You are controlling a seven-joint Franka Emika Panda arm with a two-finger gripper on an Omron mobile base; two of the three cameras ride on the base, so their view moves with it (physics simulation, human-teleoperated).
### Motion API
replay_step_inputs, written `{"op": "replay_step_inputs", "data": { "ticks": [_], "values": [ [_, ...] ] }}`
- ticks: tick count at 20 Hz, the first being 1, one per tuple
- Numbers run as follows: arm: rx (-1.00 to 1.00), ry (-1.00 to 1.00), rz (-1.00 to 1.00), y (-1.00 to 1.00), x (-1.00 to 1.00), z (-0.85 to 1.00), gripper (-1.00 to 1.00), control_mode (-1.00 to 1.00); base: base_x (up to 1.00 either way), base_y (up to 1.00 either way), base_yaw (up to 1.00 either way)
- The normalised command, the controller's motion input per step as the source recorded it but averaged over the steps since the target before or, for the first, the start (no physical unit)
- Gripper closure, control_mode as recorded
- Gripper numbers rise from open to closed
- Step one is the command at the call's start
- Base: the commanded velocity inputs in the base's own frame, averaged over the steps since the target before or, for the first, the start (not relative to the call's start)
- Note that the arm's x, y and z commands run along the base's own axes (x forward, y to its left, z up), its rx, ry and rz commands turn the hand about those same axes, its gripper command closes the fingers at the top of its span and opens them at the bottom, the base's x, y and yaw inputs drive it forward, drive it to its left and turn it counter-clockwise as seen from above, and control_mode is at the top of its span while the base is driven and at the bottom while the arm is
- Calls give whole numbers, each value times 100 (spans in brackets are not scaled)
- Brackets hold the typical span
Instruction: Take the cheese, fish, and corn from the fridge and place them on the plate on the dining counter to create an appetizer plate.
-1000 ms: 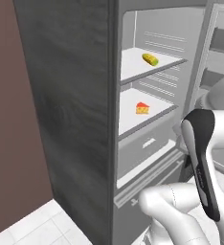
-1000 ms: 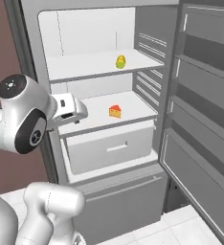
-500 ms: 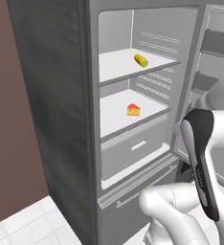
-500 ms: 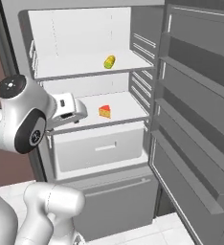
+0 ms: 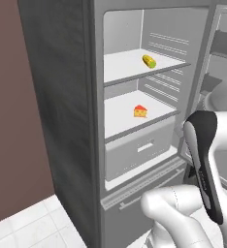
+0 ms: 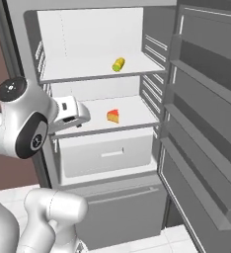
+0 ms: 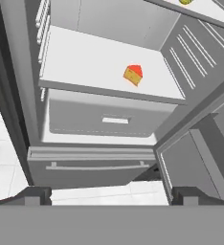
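Observation:
The fridge (image 5: 62,97) stands open in front of me. The corn (image 5: 149,61) (image 6: 118,64) lies on an upper white shelf. One shelf below sits the cheese (image 5: 140,111) (image 6: 113,116) (image 7: 132,74), an orange wedge with a red edge. My gripper (image 7: 111,195) is open and empty, outside the fridge, above and in front of the cheese shelf. Its fingertips (image 7: 35,195) stand wide apart. The white hand (image 6: 70,111) hangs at the shelf's left front corner. The fish, the plate and the dining counter are out of view.
A closed white drawer (image 6: 105,154) sits under the cheese shelf, with a grey lower compartment (image 6: 117,207) beneath it. The ribbed fridge door (image 6: 206,108) swings out on the right. A brown wall (image 5: 13,121) and white floor tiles (image 5: 33,225) lie left of the fridge.
The whole picture has shifted slightly sideways, so the base has moved in front of the fridge. Corn and cheese rest on their shelves as before. The gripper stays open.

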Motion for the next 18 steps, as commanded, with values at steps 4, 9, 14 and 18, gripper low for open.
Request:
{"op": "replay_step_inputs", "data": {
  "ticks": [4, 9, 14, 18],
  "values": [
    [0, 0, 0, 0, 0, 0, -100, 100, 1, -59, 19],
    [0, 0, 0, 0, 0, 0, -100, 100, 14, -64, 14],
    [0, -4, 0, 8, 0, -33, -100, -100, 1, -4, 1],
    [0, -4, -3, 26, 0, -39, -100, -100, 0, 0, 0]
  ]
}}
